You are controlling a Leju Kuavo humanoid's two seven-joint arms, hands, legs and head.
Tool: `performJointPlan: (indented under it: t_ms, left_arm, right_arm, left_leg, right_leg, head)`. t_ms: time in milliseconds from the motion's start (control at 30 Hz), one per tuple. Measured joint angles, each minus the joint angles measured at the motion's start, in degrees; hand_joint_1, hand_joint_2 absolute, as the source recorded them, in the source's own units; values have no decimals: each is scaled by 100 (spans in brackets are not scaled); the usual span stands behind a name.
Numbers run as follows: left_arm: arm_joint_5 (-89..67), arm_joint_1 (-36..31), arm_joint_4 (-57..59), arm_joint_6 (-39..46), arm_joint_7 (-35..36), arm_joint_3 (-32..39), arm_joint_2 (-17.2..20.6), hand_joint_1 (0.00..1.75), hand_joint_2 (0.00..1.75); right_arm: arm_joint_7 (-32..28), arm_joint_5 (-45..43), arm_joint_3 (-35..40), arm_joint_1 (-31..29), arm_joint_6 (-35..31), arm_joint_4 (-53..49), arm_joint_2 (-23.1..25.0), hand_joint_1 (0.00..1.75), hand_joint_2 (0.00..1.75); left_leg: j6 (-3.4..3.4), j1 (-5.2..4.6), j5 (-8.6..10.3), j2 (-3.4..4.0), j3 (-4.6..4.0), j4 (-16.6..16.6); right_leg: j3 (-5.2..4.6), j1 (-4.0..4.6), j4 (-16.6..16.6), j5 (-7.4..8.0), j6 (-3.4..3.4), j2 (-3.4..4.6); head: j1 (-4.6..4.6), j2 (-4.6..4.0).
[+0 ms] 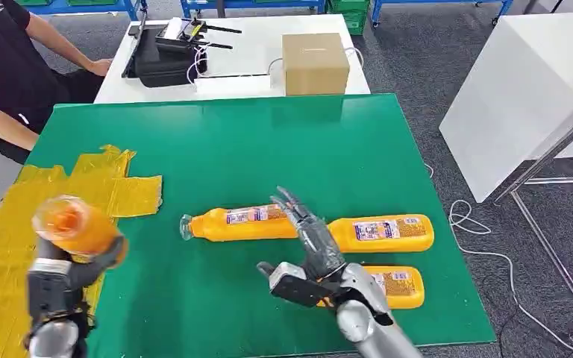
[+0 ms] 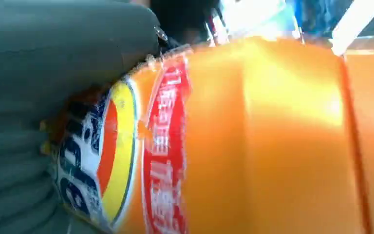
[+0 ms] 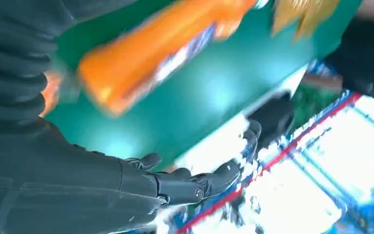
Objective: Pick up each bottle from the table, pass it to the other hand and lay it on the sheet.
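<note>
My left hand (image 1: 56,287) grips an orange bottle (image 1: 74,227) and holds it up over the yellow sheet (image 1: 15,224) at the table's left; up close the bottle (image 2: 253,141) shows its red, yellow and blue label against my grey fingers (image 2: 53,63). My right hand (image 1: 310,250) is open with its fingers spread, hovering over the middle of the green table (image 1: 224,142). Three more orange bottles lie there: one left of the hand (image 1: 231,222), one right of it (image 1: 388,231), one nearer me (image 1: 399,287). In the right wrist view a blurred bottle (image 3: 151,53) lies beyond my spread fingers (image 3: 195,183).
A person in black (image 1: 7,67) sits at the far left corner. Behind the green table stands a white table with a cardboard box (image 1: 315,63) and a black device with cables (image 1: 164,52). Another white table (image 1: 522,89) and floor cables are at the right.
</note>
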Motion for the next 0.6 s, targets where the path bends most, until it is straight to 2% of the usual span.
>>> performJointPlan:
  t_ms: [367,500,600]
  left_arm:
    - [-1163,-74,-195,864,0,377,185,175,175]
    - [-2097,-122,-80,1228,338,333,345,175,175]
    - [-2190,-166,38,1243,424,270,450,175,175]
  right_arm:
    - [18,92,-333,-74,-9,-252,-171,0,0]
    - [85,79,-335,-180,-9,-248,-238,0,0]
    - [112,77,-335,-236,-9,-243,-282,0,0]
  left_leg:
    - [2,1,5,-4,-1,0]
    - [2,0,6,-3,0,0]
    - [2,0,6,-3,1,0]
  right_leg:
    - [-2,1,3,-1,1,-7]
    - [-2,1,3,-1,1,-6]
    - [-2,1,3,0,0,-7]
  head:
    - [2,0]
    - [2,0]
    - [2,0]
